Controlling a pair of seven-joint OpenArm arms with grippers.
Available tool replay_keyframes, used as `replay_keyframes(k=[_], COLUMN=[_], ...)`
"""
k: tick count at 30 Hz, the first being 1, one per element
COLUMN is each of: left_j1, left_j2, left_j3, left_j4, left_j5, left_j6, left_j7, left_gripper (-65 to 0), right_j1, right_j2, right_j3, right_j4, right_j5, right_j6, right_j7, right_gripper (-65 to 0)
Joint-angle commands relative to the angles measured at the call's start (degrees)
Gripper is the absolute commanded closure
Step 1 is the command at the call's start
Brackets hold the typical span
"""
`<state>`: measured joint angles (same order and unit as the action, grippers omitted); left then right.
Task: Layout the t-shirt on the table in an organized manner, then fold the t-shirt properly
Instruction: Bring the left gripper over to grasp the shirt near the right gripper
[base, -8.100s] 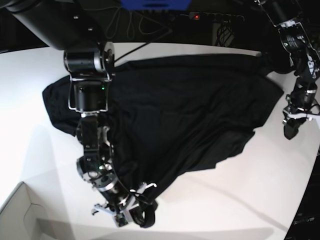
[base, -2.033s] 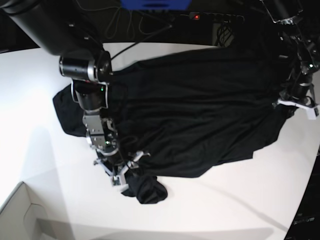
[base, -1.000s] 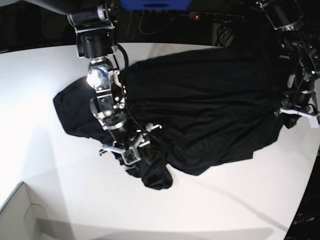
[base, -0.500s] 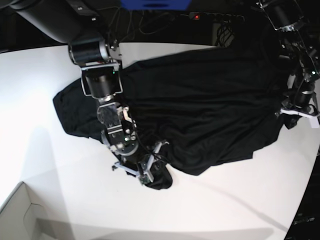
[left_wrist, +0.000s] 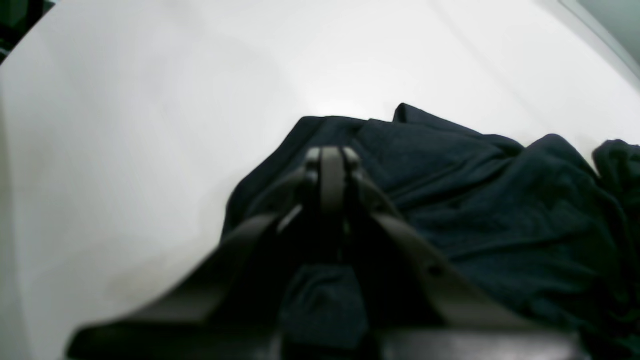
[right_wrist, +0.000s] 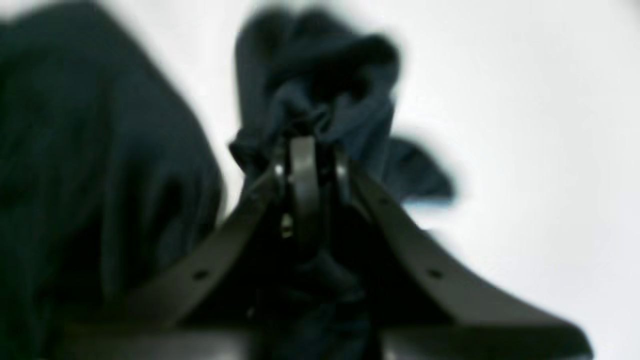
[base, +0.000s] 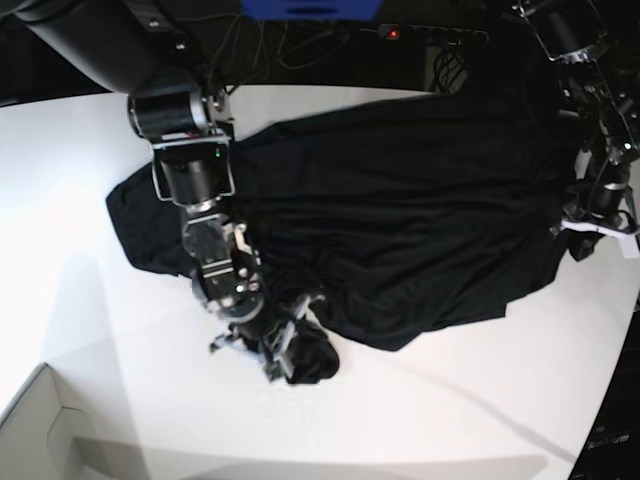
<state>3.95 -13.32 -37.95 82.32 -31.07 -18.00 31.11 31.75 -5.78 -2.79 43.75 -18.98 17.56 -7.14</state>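
Shirt (base: 400, 210): black, lies crumpled across the centre and upper right of the table (base: 80, 200) in the base view, with one bunched end at lower centre and a lobe out to the left. Not yet flat.

Handling, judged: soft, light, limp; it will drape and drag, not slide as a sheet. Folds stack wherever it is pushed. Best held at an edge or a sleeve end, then pulled outward to tension the cloth.

Right gripper (base: 283, 358): lower centre of the base view, arm reaching down from upper left, wrist tilted toward the table. In the right wrist view the jaws are pinched together on the bunched end; picture blurred.

Left gripper (base: 588, 232): right edge of the base view, arm hanging down from the top corner. Jaws closed, with dark cloth under and behind them; whether cloth is pinched, cannot tell.
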Motion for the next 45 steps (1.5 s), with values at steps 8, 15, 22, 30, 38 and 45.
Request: replay_keyframes(k=[8, 15, 22, 30, 38, 45], left_j1=[-1.53, -3.2, -5.57, -8.56, -14.19, -19.02], left_j2=[-1.14, -1.05, -1.05, 1.94, 5.01, 4.93], left_j3=[1.78, 8.64, 14.7, 16.11, 20.94, 33.43], left_j4=[5.98, 7.48, 7.48, 7.13, 2.2, -4.48], left_j5=[-10.29, -11.26, -11.26, -11.26, -10.82, -10.82], left_j6=[-0.24, -0.24, -0.07, -0.15, -0.15, -0.15], left_j7=[-1.27, -1.36, -1.36, -1.88, -1.71, -1.79], left_gripper=[0.0, -0.1, -6.7, -28.2, -42.3, -42.3], right_j1=[-1.99, -5.86, -9.64, -14.21, -24.85, -33.55], right_j2=[-0.94, -2.53, -2.7, -2.44, -2.35, -2.35], right_j3=[-0.33, -0.33, -1.65, -2.36, -1.83, 0.46], right_j4=[23.11, 36.74, 46.41, 52.12, 53.53, 54.14], right_j5=[0.74, 0.57, 0.57, 0.57, 0.48, 0.48], right_j6=[0.68, 9.12, 9.12, 9.12, 9.12, 9.12], right_j7=[1.55, 1.55, 1.55, 1.55, 1.99, 2.26], right_gripper=[0.0, 0.0, 0.0, 0.0, 0.0, 0.0])
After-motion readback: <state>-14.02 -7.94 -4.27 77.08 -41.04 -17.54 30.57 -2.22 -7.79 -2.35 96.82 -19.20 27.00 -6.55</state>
